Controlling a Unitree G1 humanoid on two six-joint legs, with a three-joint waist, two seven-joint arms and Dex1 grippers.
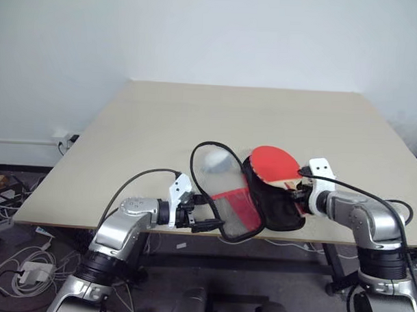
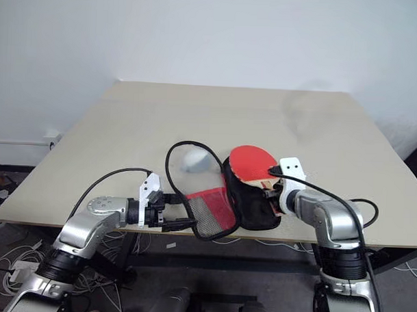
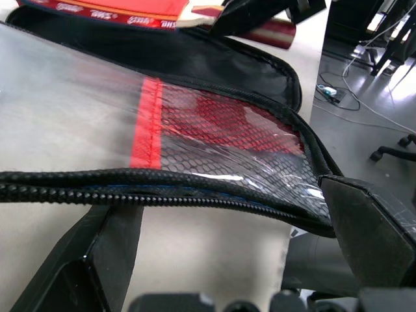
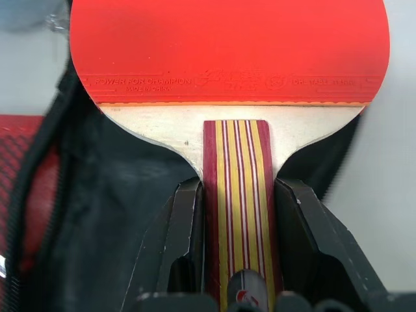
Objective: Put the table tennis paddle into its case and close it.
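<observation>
A beige table (image 1: 161, 127) is seen across the frame's middle. At its near edge, lower centre, the case (image 1: 272, 199) lies unzipped, its mesh-and-red flap (image 1: 234, 212) spread toward lower left. The table tennis paddle (image 1: 273, 162) is held above the case's black interior, blade toward the frame's top. Its striped handle is pinched by the right gripper (image 4: 237, 247). The left gripper (image 3: 221, 253) is spread wide around the flap's zipper rim.

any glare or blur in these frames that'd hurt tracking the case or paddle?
Left wrist view: glare streaks on the clear plastic of the case over its mesh; near fingers soft. Right wrist view: paddle sharp, print readable, background blurred. Head views: even light, a pale sheen on the case's clear flap.
</observation>
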